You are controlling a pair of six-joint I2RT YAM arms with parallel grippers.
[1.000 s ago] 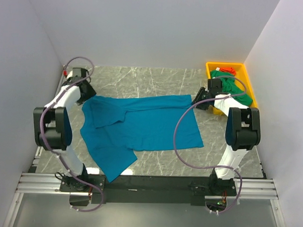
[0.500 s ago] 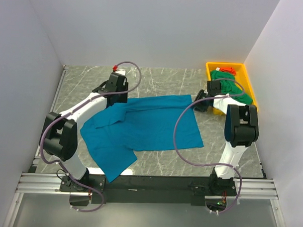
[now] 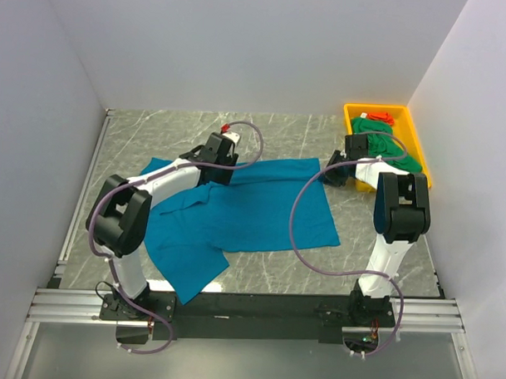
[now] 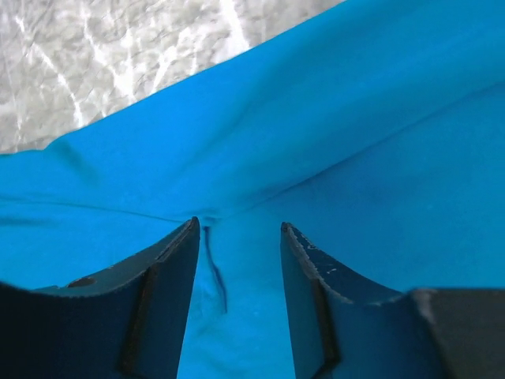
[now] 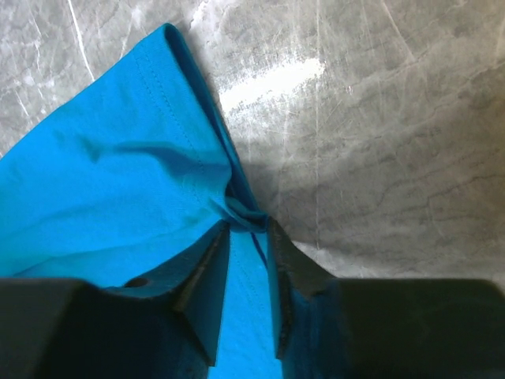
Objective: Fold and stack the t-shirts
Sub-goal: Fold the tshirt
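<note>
The left hand [image 4: 237, 230] is low over the teal-blue t-shirt [image 3: 260, 210], its two fingers [image 4: 166, 292] standing apart with nothing clamped between them; in its wrist view they straddle a short crease in the cloth where two folds meet. From the top view this hand is at the shirt's far edge, about midway along it, with the left arm reaching across the shirt's left part. The right hand [image 5: 246, 225] is at the shirt's far right corner. Its fingers [image 5: 203, 276] are drawn close together and the hem is bunched into a small pucker right at their tips, so this hand is pinching the edge of the teal-blue t-shirt, with bare marble just beyond the cloth. The shirt itself lies spread across the middle of the grey marble surface [image 3: 384, 236], mostly flat, with its left side rumpled and doubled over and one flap reaching toward the near edge between the arm bases. At the far right corner of the surface stands a yellow bin [image 3: 403, 109]. Inside it lies the bright green t-shirt [image 3: 371, 127], crumpled, with the small red-orange piece [image 3: 382, 118] on its far side. The bin and its cloth are apart from the teal-blue shirt, beside the right arm.
</note>
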